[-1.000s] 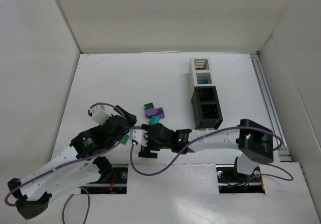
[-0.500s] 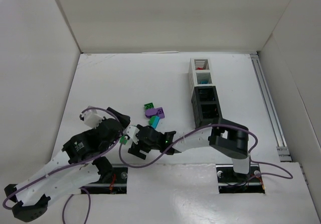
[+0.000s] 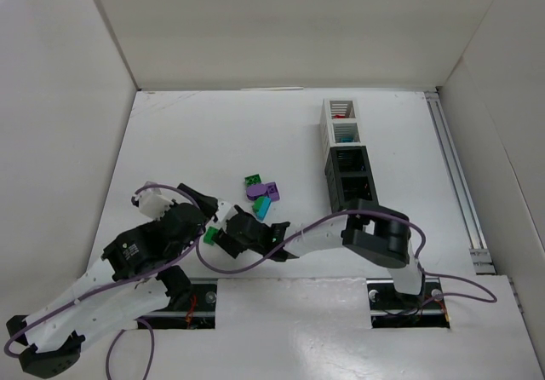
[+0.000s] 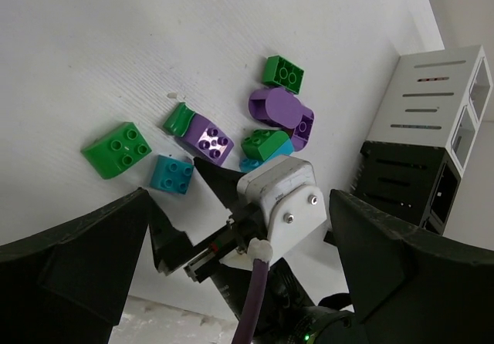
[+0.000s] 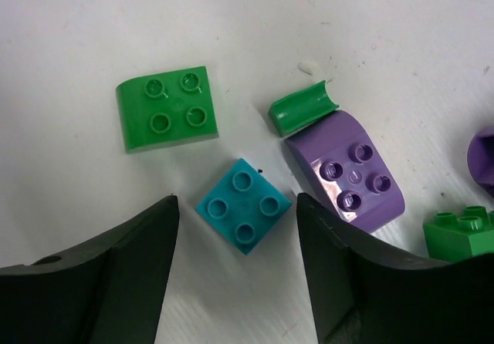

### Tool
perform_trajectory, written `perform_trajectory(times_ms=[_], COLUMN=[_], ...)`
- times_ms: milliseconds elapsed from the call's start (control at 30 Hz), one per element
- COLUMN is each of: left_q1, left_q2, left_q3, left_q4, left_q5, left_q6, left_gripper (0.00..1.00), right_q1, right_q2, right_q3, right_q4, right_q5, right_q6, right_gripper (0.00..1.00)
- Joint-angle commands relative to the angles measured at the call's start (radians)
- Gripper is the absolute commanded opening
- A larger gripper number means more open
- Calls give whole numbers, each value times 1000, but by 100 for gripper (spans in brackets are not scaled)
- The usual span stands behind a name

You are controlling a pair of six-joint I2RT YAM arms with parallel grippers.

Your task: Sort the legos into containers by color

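Legos lie loose on the white table. A cyan brick [image 5: 243, 205] sits between the fingers of my right gripper [image 5: 239, 274], which is open, with a small gap on each side. Beside it lie a green square brick [image 5: 166, 109], a green curved piece [image 5: 302, 107] and a purple brick [image 5: 351, 178]. My left gripper [image 4: 247, 282] hangs wide open and empty just above the right gripper's head [image 4: 278, 193], looking down on the same pile [image 4: 207, 138]. The containers [image 3: 347, 154] stand in a row at the back right, two white and two black.
More legos, green [image 3: 252, 180], purple [image 3: 260, 189] and cyan [image 3: 263, 206], lie between the grippers and the bins. White walls close in the table on the left, back and right. A rail [image 3: 456, 175] runs along the right side. My left arm crowds the near left, and my right arm reaches in from the near right.
My right arm has reached further left and down over the cyan brick, and its jaws have narrowed. The left arm has drawn back a little to the left.
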Motion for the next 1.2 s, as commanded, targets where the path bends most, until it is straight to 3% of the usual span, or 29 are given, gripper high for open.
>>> perform_trajectory(times_ms=[0, 67, 267, 433, 500, 633, 667, 833, 1033, 1167], left_q1=[-6, -6, -6, -6, -6, -6, -6, -6, -6, 3], left_q2=[2, 2, 2, 2, 11, 60, 71, 124, 212, 285], left_q3=[12, 21, 30, 39, 39, 39, 30, -21, -48, -48], left_q4=[-26, -37, -34, 26, 75, 191, 224, 475, 606, 638], left_q5=[-43, -43, -43, -23, -14, 34, 46, 202, 269, 278], left_q6=[-22, -22, -3, 78, 147, 266, 299, 513, 590, 639], left_gripper=[100, 100, 100, 100, 100, 100, 100, 100, 100, 100], right_q1=[0, 9, 20, 20, 8, -134, -232, -536, -883, -985], right_q2=[14, 5, -98, -237, -361, -604, -692, -828, -733, -569], right_q3=[38, 27, -17, -63, -123, -266, -296, -255, -105, -22], right_q4=[-6, -20, -58, -58, -58, -58, -90, -205, -273, -273], right_q5=[48, 83, 108, 53, 28, -66, -90, -194, -373, -472], right_q6=[60, 69, 60, -105, -200, -299, -337, -532, -603, -612], right_gripper=[66, 51, 29, 28, 26, 26, 26, 26, 26, 26])
